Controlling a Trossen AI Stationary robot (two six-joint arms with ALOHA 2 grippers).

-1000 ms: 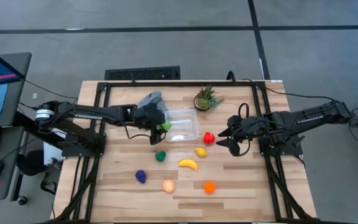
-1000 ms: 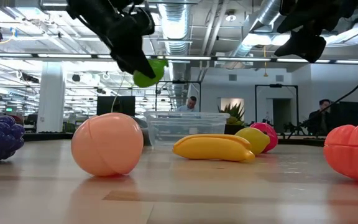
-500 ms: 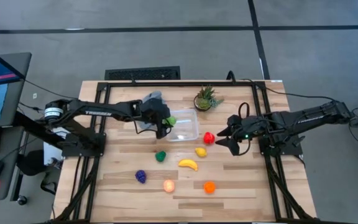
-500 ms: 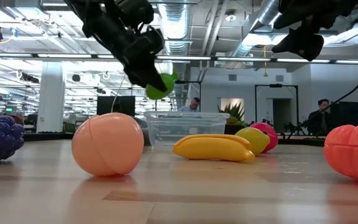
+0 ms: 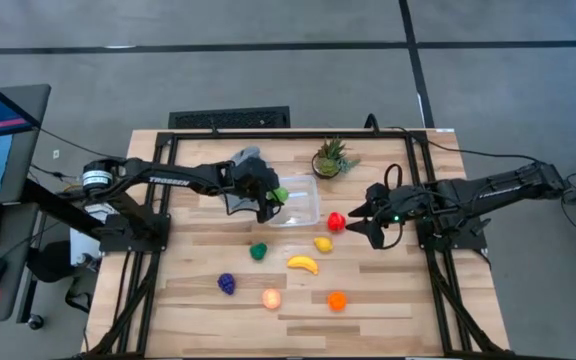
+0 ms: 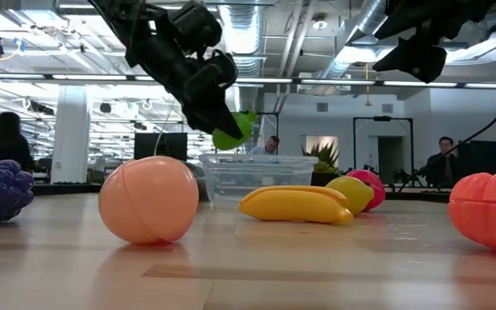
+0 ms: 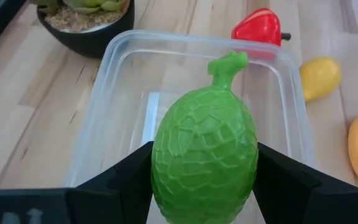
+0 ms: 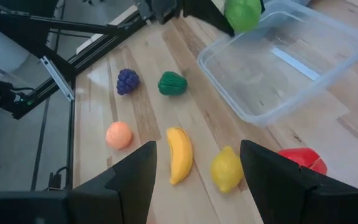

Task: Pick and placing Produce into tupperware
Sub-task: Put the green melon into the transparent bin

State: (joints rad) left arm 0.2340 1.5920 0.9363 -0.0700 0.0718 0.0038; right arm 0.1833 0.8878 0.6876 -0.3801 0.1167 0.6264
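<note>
Your left hand (image 5: pixel 271 196) has moved further toward the tupperware (image 5: pixel 303 212) since half a second ago, and now it hangs over the container's left edge. One second ago it was clearly left of the container, beside the grey cloth (image 5: pixel 244 160). Its fingers are closed on the light green fruit (image 7: pixel 204 162), which you see from the left wrist view pinched on both sides with its stem pointing forward over the empty tupperware. In the low view the fruit (image 6: pixel 232 132) is now lower and nearer to the container's rim (image 6: pixel 257 159) than before, but it is not touching it.

Your right hand (image 5: pixel 365 220) has not changed place. It waits above the table (image 5: pixel 388 290) just right of the red produce (image 5: pixel 336 221), and its fingers stand apart with nothing between them.

The other produce has not moved. The yellow lemon (image 5: pixel 322 243) and the banana (image 5: pixel 303 264) lie below the tupperware, and the dark green piece (image 5: pixel 258 250) is to their left. Nearer to the front edge are the purple grapes (image 5: pixel 227 284), the peach one (image 5: pixel 271 297) and the orange one (image 5: pixel 337 299). The potted plant (image 5: pixel 330 159) stands behind the container's right corner.

In the low view a person (image 6: pixel 7 138) now shows in the room at far left, who was not there a second ago.
</note>
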